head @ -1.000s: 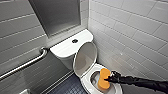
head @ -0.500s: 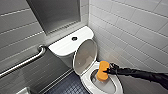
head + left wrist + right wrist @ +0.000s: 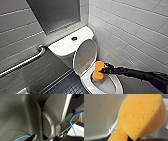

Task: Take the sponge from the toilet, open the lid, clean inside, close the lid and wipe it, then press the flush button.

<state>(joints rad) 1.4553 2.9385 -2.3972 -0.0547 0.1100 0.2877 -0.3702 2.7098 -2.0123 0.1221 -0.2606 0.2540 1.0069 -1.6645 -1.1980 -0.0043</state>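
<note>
The right claw is clamped on the sponge, pinching its waist. The sponge juts out just ahead of the claw, over the toilet bowl. Beyond it stands the raised lid, and further off is the flush button on the tank.

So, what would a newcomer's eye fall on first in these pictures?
First the bright orange sponge: it is pinched at its middle in the jaws of the right arm, over the open bowl of the white toilet, and it looms large in the right wrist view. Next come the raised lid, leaning back toward the tank, and the dark flush button on the white tank top.
</note>
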